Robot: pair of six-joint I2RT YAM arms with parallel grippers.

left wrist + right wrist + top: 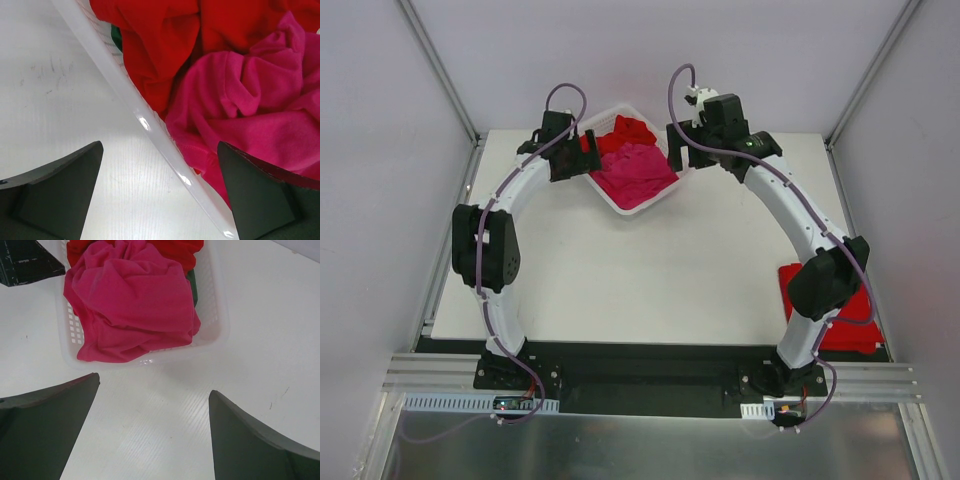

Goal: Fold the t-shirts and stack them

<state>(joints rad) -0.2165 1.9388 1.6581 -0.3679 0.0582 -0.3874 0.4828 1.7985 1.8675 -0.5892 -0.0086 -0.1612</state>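
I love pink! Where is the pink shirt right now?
In the top view, the pink shirt lies crumpled in the white basket at the far middle of the table, with a red shirt just behind it.

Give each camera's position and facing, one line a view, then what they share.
Top external: above and behind the arms, looking down on the table; both arms, left gripper and right gripper show.
Left wrist: looking down across the basket rim at the pink shirt; its fingers show.
Right wrist: looking down at the basket from outside; its fingers show.
Shared: basket, pink shirt.
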